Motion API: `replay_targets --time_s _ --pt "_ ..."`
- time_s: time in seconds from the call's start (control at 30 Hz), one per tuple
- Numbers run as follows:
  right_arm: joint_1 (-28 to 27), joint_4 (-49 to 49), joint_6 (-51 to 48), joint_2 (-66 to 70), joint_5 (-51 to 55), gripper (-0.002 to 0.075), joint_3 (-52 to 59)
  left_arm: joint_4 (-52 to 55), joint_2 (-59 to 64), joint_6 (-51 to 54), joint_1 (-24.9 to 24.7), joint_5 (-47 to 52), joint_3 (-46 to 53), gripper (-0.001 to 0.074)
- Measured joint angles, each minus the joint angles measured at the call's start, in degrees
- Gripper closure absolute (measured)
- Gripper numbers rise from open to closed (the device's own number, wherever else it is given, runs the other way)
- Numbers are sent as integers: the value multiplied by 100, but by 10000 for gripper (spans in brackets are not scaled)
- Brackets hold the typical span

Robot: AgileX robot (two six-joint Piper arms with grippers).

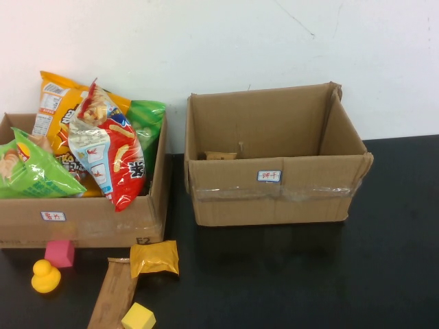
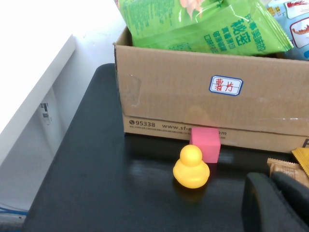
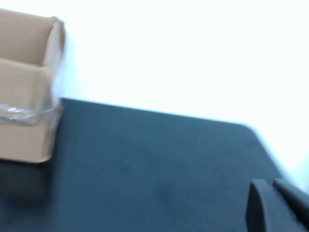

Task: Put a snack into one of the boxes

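Observation:
A yellow snack packet (image 1: 154,258) and a long brown snack bar (image 1: 115,291) lie on the black table in front of the left box (image 1: 103,219), which is piled with chip bags (image 1: 113,154). The right box (image 1: 274,199) is open and holds only a small brown packet (image 1: 221,155). Neither gripper shows in the high view. In the left wrist view my left gripper (image 2: 276,193) is shut and empty, well above the table next to the brown bar (image 2: 285,167) and the yellow packet (image 2: 301,157). My right gripper (image 3: 274,195) is shut and empty, over bare table well away from the right box (image 3: 24,130).
A yellow rubber duck (image 1: 46,277), a pink cube (image 1: 60,253) and a yellow cube (image 1: 138,317) sit among the loose snacks. The duck (image 2: 191,167) and pink cube (image 2: 205,144) stand against the left box's front wall (image 2: 169,96). The table edge is close on the left.

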Motion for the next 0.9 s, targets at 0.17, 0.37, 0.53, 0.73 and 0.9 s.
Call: replay_targets --time_s 0.17,0.37,0.53,0.73,0.9 --pt "0 1100 -410 -93 -224 727 621 0 0 0 0 0 0 737" --pt "0 1176 -463 -481 -280 727 1309 0 0 0 0 0 0 737" --pt "14 1246 -349 -527 -221 727 1408 0 0 0 0 0 0 737" --pt "121 1283 -274 -527 -213 727 1408 0 0 0 0 0 0 737" --pt "121 1286 -266 -527 -213 727 1408 0 0 0 0 0 0 737"
